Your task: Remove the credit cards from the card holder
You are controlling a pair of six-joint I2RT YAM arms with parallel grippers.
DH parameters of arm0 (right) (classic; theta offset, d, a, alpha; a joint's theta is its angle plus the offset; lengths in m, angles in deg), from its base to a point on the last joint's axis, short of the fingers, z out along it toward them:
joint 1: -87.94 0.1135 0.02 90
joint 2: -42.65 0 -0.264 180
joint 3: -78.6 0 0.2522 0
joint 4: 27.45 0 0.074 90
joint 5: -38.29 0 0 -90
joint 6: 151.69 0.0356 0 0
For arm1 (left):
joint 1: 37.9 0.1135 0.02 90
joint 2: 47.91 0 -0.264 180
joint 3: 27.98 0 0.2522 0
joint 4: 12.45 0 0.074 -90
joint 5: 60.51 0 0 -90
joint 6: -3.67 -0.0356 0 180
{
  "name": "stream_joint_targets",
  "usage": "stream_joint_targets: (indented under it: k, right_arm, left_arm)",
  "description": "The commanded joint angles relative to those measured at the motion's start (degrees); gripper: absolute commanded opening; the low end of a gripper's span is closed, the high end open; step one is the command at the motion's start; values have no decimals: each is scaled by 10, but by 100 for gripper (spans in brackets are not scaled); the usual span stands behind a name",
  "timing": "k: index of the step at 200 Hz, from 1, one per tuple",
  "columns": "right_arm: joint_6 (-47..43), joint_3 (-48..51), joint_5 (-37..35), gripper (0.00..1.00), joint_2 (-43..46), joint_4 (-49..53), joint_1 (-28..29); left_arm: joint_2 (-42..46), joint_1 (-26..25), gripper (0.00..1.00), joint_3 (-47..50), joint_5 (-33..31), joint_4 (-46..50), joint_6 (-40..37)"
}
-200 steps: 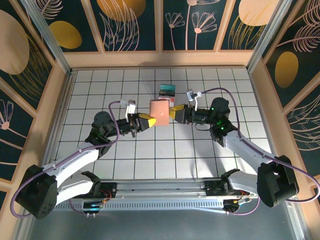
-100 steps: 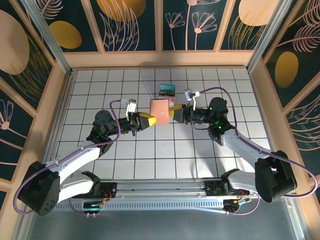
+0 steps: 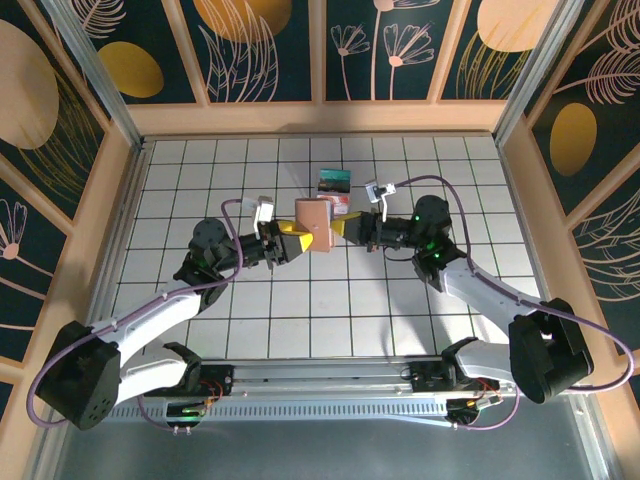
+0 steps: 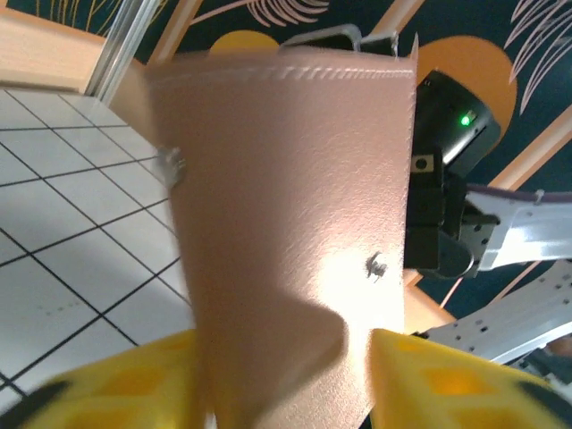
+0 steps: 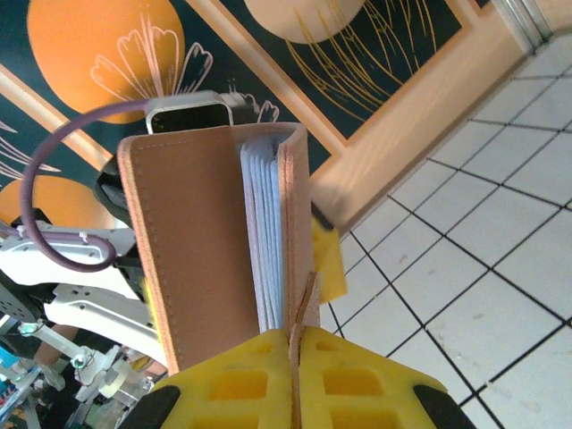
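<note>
While left pincer (image 3: 300, 238) lets go and right pincer (image 3: 340, 227) clamps the tan leather folding card holder (image 3: 318, 218), I judge spreading it open comes next.

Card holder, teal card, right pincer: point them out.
card holder (image 3: 316, 218), top external view, tan outer face.
teal card (image 3: 334, 181), top external view, its middle.
right pincer (image 3: 342, 227), top external view, between fingertips.

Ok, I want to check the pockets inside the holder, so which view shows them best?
The right wrist view: it looks edge-on into the holder, where blue-grey leaves show between the tan covers. The left wrist view shows a blurred outer cover; the top view shows it small, from above.
</note>
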Motion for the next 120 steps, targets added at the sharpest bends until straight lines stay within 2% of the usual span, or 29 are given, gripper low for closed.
stream_joint_targets:
  k: [1,23,39,120]
  right_arm:
    - [-36,-20,-38,0,16,54,4]
    - [-59,-26,-81,0,26,110,3]
    - [-67,-28,-104,0,33,136,4]
    - [-82,-57,-173,0,47,237,6]
  left_arm:
    - [-6,-3,66,-20,-8,14,-5]
    - [-11,-2,88,-22,-15,24,-5]
    - [-17,-3,98,-25,-22,30,-7]
    - [-67,-3,99,-55,-33,42,-2]
